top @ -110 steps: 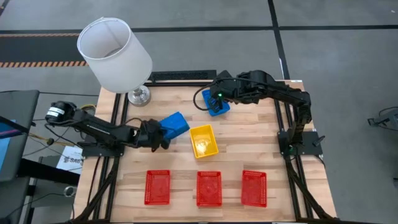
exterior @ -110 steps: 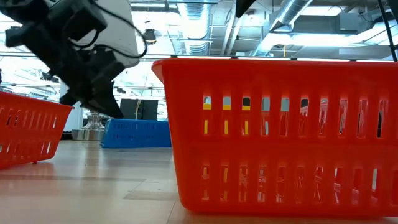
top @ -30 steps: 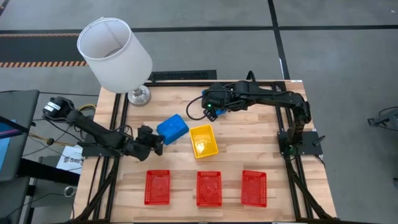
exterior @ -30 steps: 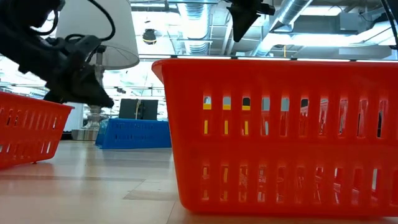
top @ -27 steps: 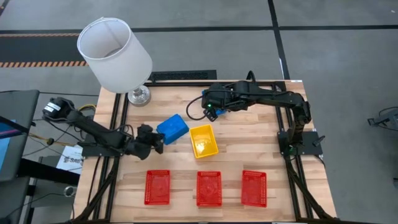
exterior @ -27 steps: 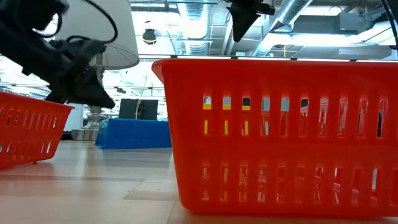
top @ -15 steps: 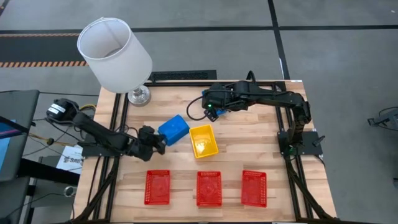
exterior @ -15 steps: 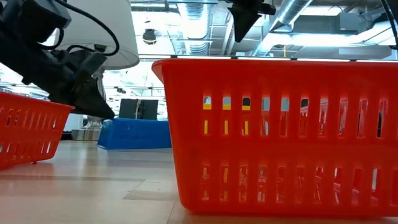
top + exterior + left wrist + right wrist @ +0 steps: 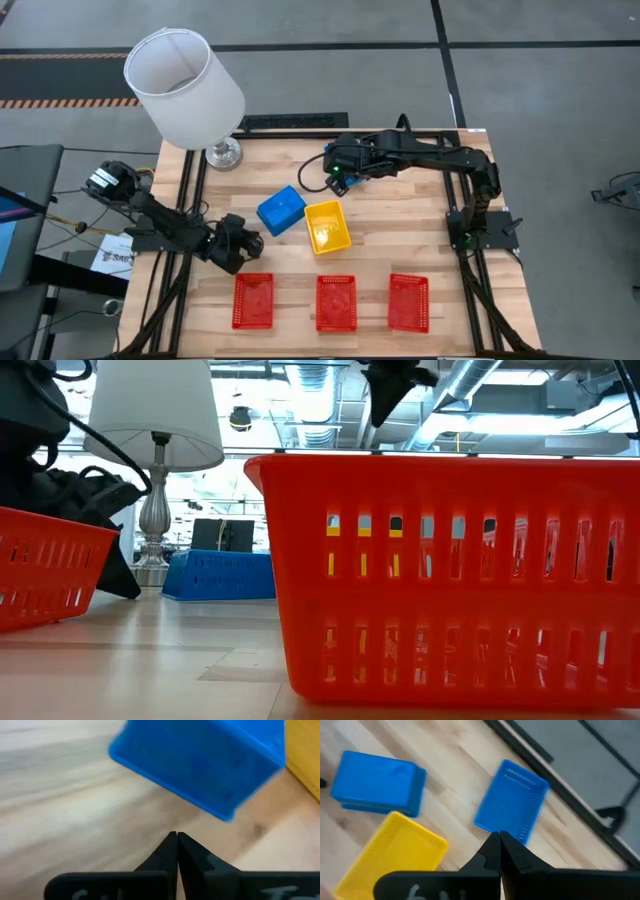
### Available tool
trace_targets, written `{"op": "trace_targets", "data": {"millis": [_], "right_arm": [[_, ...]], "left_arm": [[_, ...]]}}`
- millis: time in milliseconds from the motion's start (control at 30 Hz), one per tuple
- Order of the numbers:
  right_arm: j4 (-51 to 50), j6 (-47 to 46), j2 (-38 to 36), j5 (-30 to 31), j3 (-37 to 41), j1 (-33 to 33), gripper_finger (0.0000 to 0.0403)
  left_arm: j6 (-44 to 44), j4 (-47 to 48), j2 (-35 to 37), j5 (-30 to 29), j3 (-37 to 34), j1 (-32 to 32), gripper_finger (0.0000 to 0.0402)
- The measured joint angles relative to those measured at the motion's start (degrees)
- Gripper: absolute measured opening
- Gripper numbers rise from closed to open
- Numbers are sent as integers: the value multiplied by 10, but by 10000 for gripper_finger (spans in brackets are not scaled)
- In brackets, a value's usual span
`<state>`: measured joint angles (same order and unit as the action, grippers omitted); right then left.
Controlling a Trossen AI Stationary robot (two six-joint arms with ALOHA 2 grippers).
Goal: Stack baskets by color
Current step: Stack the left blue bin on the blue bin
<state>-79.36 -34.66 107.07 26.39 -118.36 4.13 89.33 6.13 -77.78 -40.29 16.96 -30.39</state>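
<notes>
A blue basket [image 9: 281, 210] lies near the table's middle, seemingly bottom up, beside a yellow basket [image 9: 327, 226] standing open side up. A second blue basket [image 9: 512, 802] sits upright toward the far edge, under my right gripper [image 9: 336, 181], which hangs shut high above it. My left gripper [image 9: 240, 245] is shut and low over the wood, to the near left of the upturned blue basket [image 9: 200, 765], apart from it. Three red baskets [image 9: 253, 301] [image 9: 336, 302] [image 9: 408, 302] stand in a row along the near edge.
A lamp with a white shade [image 9: 185, 88] stands at the far left corner of the table. Bare wood lies between the red row and the blue and yellow baskets. In the low view the middle red basket [image 9: 450, 580] fills the foreground.
My left gripper has sunk toward the table and drawn back toward the near left, away from the upturned blue basket, turning as it went. It stays shut. My right arm has come down somewhat.
</notes>
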Motion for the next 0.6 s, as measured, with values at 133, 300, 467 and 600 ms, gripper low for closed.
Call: {"op": "trace_targets", "data": {"millis": [133,300,467,600], "right_arm": [[72,36,0,-92,25,8,11],[208,62,1,-167,88,7,4],[330,58,0,-226,155,23,3],[400,33,15,-249,206,50,2]], "left_arm": [[-53,-2,75,-18,24,3,0],[-180,9,207,-70,62,28,0],[-150,128,313,-75,72,97,0],[-31,237,345,7,68,148,0]]}}
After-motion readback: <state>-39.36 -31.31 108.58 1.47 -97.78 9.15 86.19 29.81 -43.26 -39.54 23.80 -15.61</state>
